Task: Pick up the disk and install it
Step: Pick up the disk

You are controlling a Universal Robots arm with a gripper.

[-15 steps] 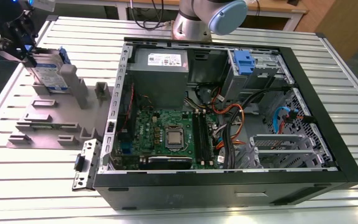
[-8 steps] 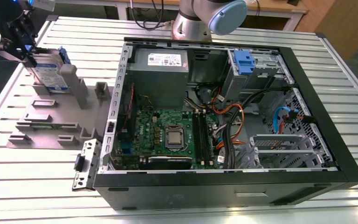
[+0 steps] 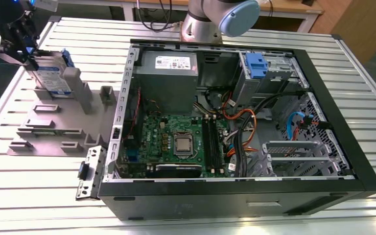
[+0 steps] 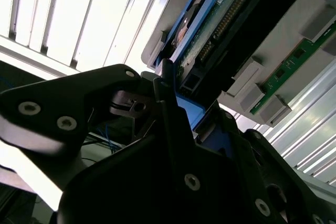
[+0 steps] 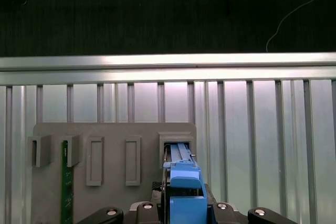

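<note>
A black open computer tower (image 3: 369, 178) lies on the slatted aluminium table (image 3: 344, 58), right beside the grey slotted fixture plate (image 3: 51, 132) at the exterior view's left. There the disk (image 3: 52, 76), silver in a blue frame, stands on end in a slot. Its long axis rises straight into the black gripper (image 4: 195, 103), which straddles its upper end. The disk is clamped. A green circuit strip (image 5: 65, 182) stands several slots away.
</note>
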